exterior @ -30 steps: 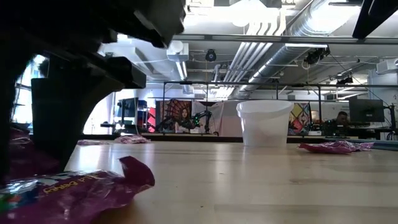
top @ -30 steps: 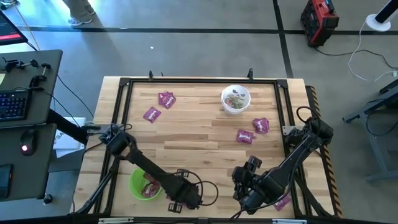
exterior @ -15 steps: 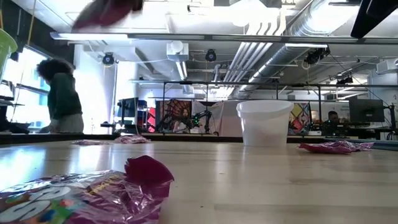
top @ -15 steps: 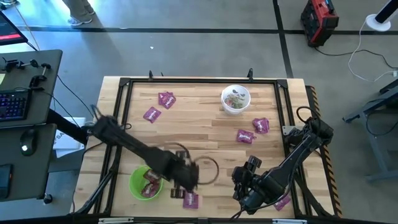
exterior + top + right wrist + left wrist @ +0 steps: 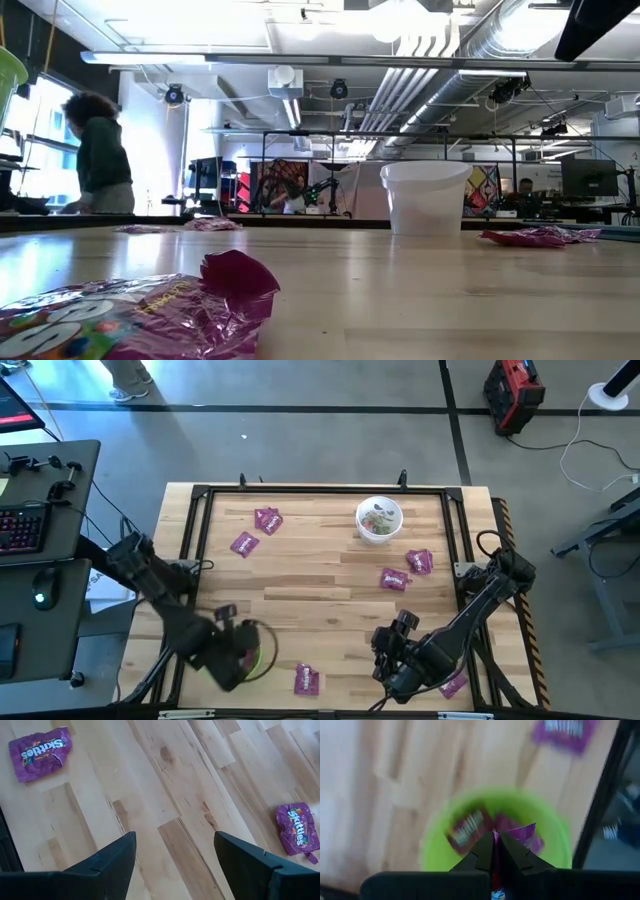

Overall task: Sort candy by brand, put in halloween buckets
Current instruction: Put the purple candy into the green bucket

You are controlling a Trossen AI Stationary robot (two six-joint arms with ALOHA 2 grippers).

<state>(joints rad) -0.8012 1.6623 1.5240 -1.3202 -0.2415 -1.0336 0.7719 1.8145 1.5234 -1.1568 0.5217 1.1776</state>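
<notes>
A wooden surface (image 5: 330,595) carries a black frame (image 5: 322,490). On a desk beside it lie a keyboard (image 5: 22,528) and mouse (image 5: 41,598). A red box (image 5: 514,393) stands on the floor. A person (image 5: 97,155) stands in the room behind.

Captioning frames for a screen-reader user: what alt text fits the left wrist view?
The left gripper, shut on a purple packet, hangs over the lime green bucket, which holds more purple packets. Another packet lies on the wooden table beyond.

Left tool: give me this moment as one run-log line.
left tool: shut, above green bucket | green bucket: purple packets inside | right tool: open, over bare table | white bucket: small sweets inside
</notes>
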